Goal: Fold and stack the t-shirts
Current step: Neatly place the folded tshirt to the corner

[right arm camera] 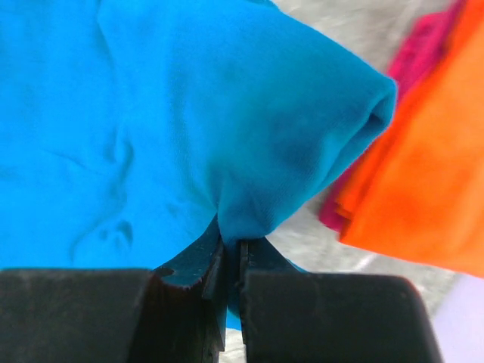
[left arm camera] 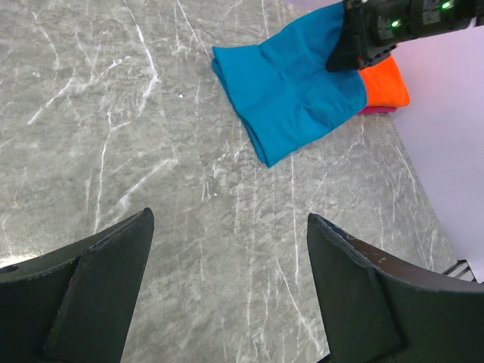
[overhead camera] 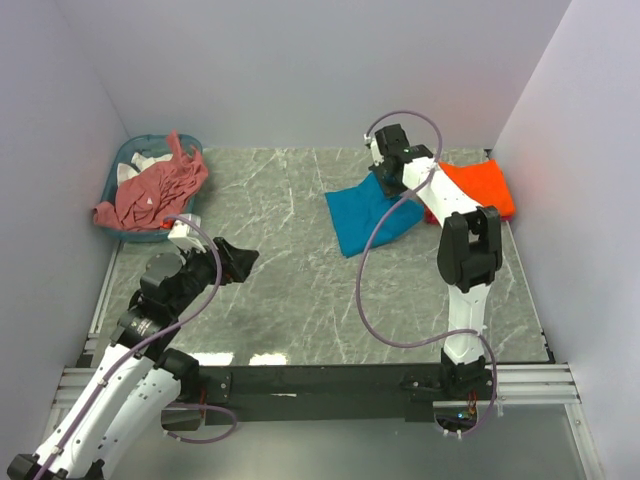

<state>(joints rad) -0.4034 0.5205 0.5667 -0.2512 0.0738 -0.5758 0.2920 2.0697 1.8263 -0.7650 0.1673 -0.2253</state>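
A folded teal-blue t-shirt [overhead camera: 368,217] lies at the back middle of the table, its right edge lifted. My right gripper [right arm camera: 233,243] is shut on that edge, with cloth pinched between the fingers. Right of it sits a folded orange t-shirt [overhead camera: 482,187] with a pink layer [right arm camera: 423,53] showing under it. The teal-blue t-shirt [left arm camera: 291,79] and the orange t-shirt [left arm camera: 386,83] also show in the left wrist view. A salmon-pink t-shirt [overhead camera: 152,188] is heaped in the basket at the back left. My left gripper [left arm camera: 227,227] hovers open over bare table at the front left, holding nothing.
The teal plastic basket [overhead camera: 125,170] stands in the back left corner against the wall. White walls close the table on three sides. A black rail [overhead camera: 320,380] runs along the near edge by the arm bases.
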